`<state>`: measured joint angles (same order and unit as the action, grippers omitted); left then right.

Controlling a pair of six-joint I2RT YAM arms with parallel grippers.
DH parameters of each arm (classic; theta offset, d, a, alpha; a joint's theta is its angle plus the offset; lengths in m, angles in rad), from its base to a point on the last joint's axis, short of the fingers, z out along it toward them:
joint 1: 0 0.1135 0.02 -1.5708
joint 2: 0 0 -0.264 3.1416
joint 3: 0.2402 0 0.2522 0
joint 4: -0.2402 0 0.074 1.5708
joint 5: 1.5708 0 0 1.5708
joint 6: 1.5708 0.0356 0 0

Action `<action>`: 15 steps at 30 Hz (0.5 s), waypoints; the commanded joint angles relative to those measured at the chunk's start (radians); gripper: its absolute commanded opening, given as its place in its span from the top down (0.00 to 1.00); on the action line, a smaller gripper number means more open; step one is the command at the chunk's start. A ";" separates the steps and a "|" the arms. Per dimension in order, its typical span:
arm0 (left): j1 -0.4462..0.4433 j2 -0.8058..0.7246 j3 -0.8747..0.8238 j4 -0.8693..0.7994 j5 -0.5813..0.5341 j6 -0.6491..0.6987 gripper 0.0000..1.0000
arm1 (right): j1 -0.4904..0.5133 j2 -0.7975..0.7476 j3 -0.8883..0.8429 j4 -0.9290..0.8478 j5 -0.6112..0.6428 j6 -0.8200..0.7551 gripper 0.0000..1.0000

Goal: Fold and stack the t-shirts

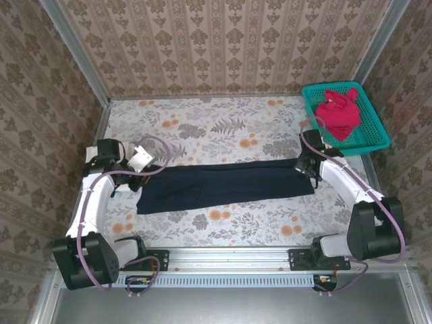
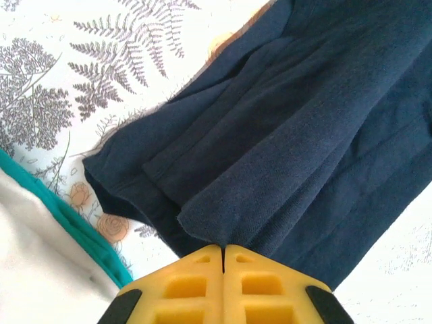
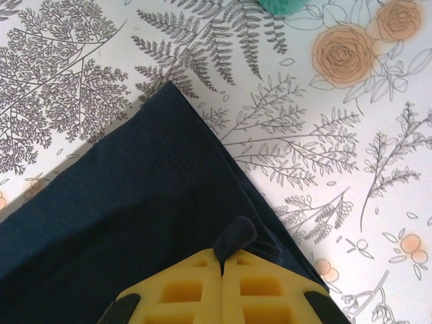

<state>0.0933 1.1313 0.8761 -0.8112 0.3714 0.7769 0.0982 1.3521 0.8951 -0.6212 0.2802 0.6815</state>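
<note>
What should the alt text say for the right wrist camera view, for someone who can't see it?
The right gripper, yellow-fingered, at bottom centre, is shut on a pinch of the navy t-shirt. The shirt's corner spreads left over a floral tablecloth, with a bit of teal basket at the top edge.

The floral-clothed table [image 1: 223, 226] bears a folded navy t-shirt [image 1: 223, 183] and, far right, a teal basket [image 1: 370, 131].

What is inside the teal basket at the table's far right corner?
A crumpled red t-shirt lies in the teal basket. The shirt covers much of the floor, so anything beneath it cannot be seen.
</note>
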 commanded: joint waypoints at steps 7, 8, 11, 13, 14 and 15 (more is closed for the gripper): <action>-0.055 -0.049 -0.069 -0.093 -0.070 0.074 1.00 | -0.005 -0.005 -0.043 -0.033 0.038 0.067 1.00; -0.062 -0.052 -0.077 -0.097 -0.077 0.074 1.00 | -0.005 0.005 -0.037 -0.033 0.038 0.067 1.00; -0.081 -0.058 -0.082 -0.133 -0.089 0.066 1.00 | -0.005 0.029 -0.026 -0.037 0.044 0.066 1.00; -0.097 -0.066 -0.086 -0.160 -0.113 0.060 1.00 | -0.006 0.033 -0.021 -0.036 0.053 0.057 1.00; -0.104 -0.072 -0.093 -0.168 -0.126 0.059 1.00 | -0.008 0.033 -0.017 -0.035 0.056 0.052 1.00; -0.108 -0.079 -0.106 -0.166 -0.138 0.060 1.00 | -0.008 0.054 -0.011 -0.036 0.058 0.049 1.00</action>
<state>-0.0021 1.0821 0.7944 -0.9115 0.2863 0.8169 0.0978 1.3811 0.8516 -0.6327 0.2810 0.7300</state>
